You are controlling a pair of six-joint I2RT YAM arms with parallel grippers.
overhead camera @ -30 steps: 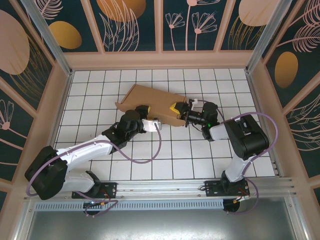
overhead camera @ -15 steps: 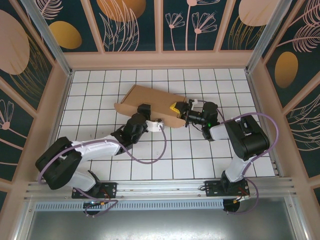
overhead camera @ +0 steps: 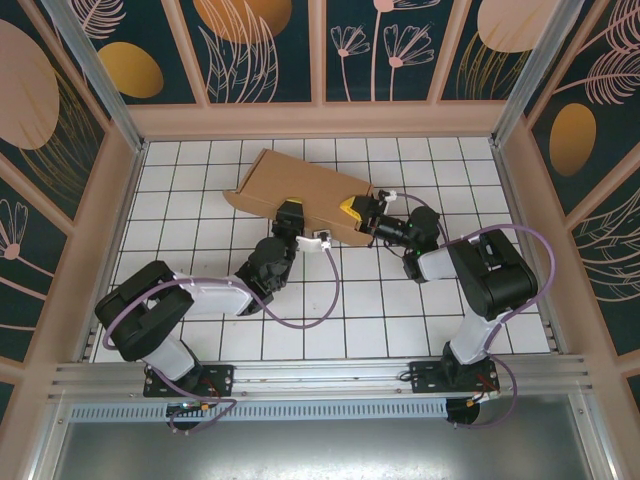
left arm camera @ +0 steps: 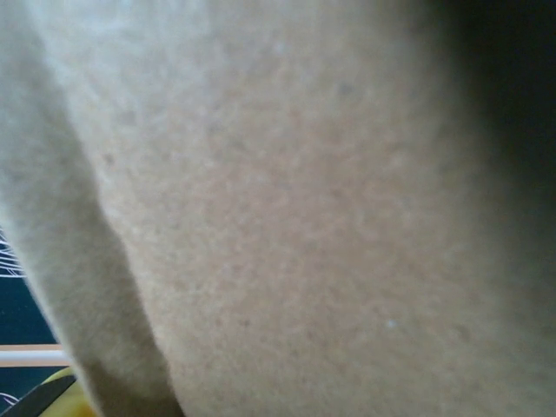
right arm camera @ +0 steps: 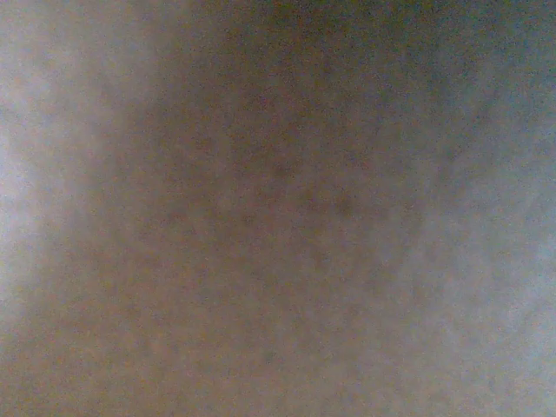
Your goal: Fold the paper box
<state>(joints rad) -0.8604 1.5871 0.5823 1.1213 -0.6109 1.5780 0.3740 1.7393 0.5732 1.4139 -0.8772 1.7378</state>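
The paper box (overhead camera: 300, 185) is a brown cardboard sheet held at a slant above the white tiles, its left end tapering to a point. My left gripper (overhead camera: 290, 214) presses against the middle of its near edge, a yellow pad just over the cardboard. My right gripper (overhead camera: 352, 210) is at the box's right end, with a yellow fingertip resting on the sheet. Blurred cardboard (left arm camera: 287, 217) sits right against the left wrist camera, hiding the jaws. The right wrist view is likewise covered by dim cardboard (right arm camera: 278, 208). Neither grip can be made out.
The tiled floor (overhead camera: 200, 160) is fenced by low beige walls (overhead camera: 320, 120) on three sides. A metal rail (overhead camera: 320, 375) runs along the near edge. Purple cables (overhead camera: 320, 300) loop from both arms over the near tiles.
My left arm has reached farther forward, into the box's near edge. The box has shifted away from me. The right gripper has risen slightly.
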